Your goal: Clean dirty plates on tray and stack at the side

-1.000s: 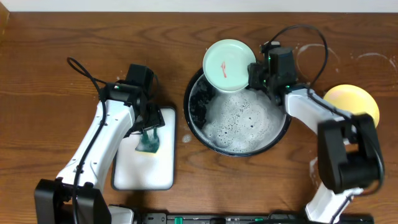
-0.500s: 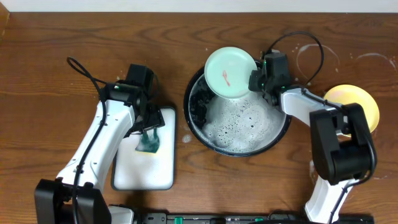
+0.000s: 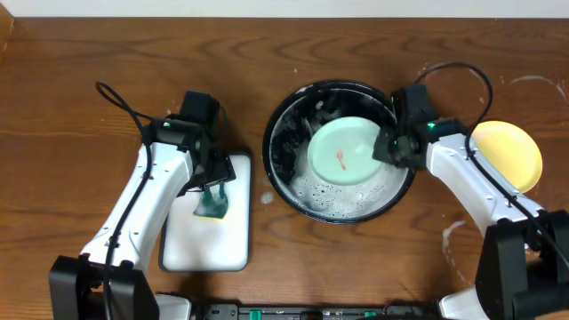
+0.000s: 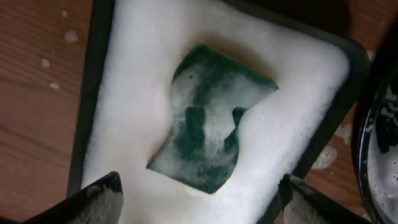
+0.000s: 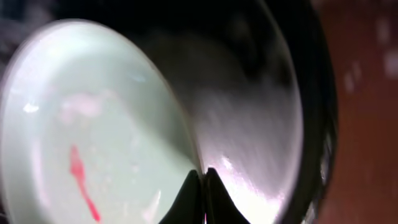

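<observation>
A mint-green plate (image 3: 345, 151) with a red smear lies tilted inside the black basin (image 3: 281, 147) over the white foam. My right gripper (image 3: 384, 149) is shut on the plate's right rim. In the right wrist view the plate (image 5: 87, 124) fills the left and the gripper (image 5: 201, 183) pinches its edge, with the basin (image 5: 292, 106) behind. A yellow plate (image 3: 508, 153) lies on the wood at the right. My left gripper (image 3: 213, 188) is open above the green sponge (image 3: 212, 207). In the left wrist view the gripper (image 4: 199, 196) straddles the foamy sponge (image 4: 208, 124). The second mint plate is not seen.
The white foam-covered tray (image 3: 206, 242) holds the sponge at the left, also seen in the left wrist view (image 4: 137, 68). Whitish ring stains (image 3: 458, 76) mark the wood at the back right. Cables loop over both arms.
My right gripper has swung the mint plate down from the basin's far rim into the basin, over the foam. The left arm has not moved.
</observation>
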You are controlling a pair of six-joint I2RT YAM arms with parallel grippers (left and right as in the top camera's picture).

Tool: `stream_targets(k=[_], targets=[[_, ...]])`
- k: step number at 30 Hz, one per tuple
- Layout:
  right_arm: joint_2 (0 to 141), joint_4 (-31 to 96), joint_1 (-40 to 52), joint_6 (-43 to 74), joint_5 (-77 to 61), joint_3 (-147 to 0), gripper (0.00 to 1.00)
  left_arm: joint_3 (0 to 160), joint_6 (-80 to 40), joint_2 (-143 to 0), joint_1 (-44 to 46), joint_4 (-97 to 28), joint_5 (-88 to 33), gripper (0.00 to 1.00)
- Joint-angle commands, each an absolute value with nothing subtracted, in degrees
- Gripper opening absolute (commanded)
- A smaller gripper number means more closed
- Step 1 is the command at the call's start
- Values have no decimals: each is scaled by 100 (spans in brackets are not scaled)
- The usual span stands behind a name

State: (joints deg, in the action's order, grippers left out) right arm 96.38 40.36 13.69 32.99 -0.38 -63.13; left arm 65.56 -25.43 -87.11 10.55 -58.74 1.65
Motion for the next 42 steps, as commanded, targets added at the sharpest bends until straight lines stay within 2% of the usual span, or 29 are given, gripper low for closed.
stream_targets(k=[1,2,4,8,10,11,14,18,23,27,30,36,42], targets=[[9677,4217,1422,3879,-198,-6241,39,6635,-2510,-8691,1035,-5907,191,81],[9675,4257,1433,3874,-200,-6237,52,6635,-2510,-8691,1035,-5907,191,81],[9675,4226,1435,3828,-196,-6239,56,6635,-2510,-8691,1035,-5907,191,81],[9675,3607,1330,2550,-198,-6239,40,6635,-2510,-8691,1035,-5907,191,81],[9675,3323,1267,1498,-200,-6239,42,6635,-2510,-8691,1035,-5907,191,81],[9675,3295,1240,1044,-196,-6239,47,6635,-2510,-8691,1035,-5907,191,81],[9699,3317,1157,493,-196,-6215,42,6635,-2510,-8691,1035,-5907,191,81],[10033,3168,1048,353,-213,-6208,35,6635,-2510,-8691,1035,-5907,191,81],[10549,3046,1041,12,-744,-6208,33,6635,-2515,-8691,1035,-5900,189,81],[10849,3061,1028,14,-733,-6208,20,6635,-2512,-8691,1035,-5885,191,81],[10877,3059,1020,82,-722,-6208,1,6635,-2628,-8691,1037,-5887,187,81],[10860,3070,939,913,-429,-6211,1,6372,-2827,-8696,1037,-5544,191,81],[10860,3105,902,1068,-434,-6211,1,5693,-2810,-8781,1035,-4823,731,79]])
